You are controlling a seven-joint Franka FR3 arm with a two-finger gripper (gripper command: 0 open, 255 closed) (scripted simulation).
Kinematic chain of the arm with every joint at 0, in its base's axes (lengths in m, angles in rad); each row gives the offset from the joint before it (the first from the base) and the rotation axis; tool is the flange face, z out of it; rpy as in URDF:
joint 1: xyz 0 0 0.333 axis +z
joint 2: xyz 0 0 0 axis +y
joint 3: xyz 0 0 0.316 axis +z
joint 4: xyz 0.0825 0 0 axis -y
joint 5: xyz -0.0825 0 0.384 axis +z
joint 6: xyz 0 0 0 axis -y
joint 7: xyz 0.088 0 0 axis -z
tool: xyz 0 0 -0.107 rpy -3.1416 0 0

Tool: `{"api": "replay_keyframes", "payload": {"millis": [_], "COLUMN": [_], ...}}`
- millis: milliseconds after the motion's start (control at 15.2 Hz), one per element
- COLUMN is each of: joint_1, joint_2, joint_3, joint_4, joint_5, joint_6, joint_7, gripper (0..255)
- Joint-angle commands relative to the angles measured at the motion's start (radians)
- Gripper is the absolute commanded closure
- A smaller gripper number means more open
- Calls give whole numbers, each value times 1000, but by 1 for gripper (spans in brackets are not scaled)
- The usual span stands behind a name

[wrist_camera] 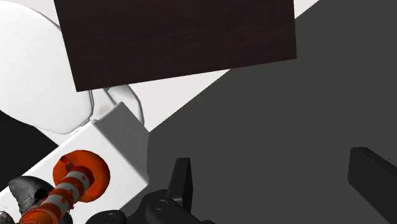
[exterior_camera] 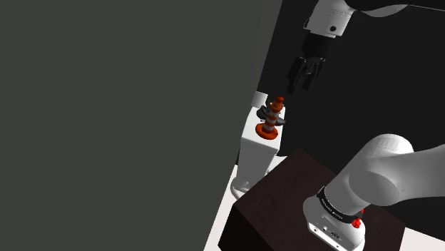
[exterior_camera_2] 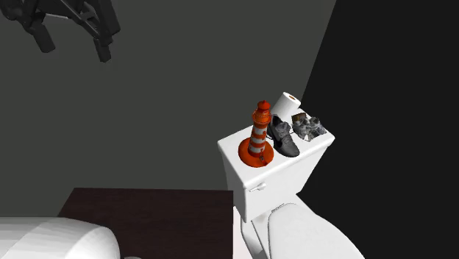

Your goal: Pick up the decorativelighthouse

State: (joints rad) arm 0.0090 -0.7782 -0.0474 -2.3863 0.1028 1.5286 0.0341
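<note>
The orange-and-white lighthouse is standing upright on the toilet tank near the shoulder view's centre, its long axis vertical. The end effector is hovering to its upper right, well apart, with its fingers spread and gripping nothing. Reaching the lighthouse is likely calling for a descent toward the lower left.

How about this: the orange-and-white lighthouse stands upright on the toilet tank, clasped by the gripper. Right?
No. The gripper is open and hangs above the lighthouse, apart from it, as the shoulder view shows. The lighthouse does stand upright on the toilet tank.
</note>
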Motion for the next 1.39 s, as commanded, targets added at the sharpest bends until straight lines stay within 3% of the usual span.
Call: {"api": "replay_keyframes", "payload": {"millis": [0,660,1320], "joint_1": [0,-71,-98], "joint_2": [0,55,297], "joint_3": [0,-157,-354], "joint_4": [0,-196,-242], "joint_5": [0,-118,-154], "joint_6": [0,333,710], "joint_7": [0,-196,-416], "gripper": [0,0,0]}}
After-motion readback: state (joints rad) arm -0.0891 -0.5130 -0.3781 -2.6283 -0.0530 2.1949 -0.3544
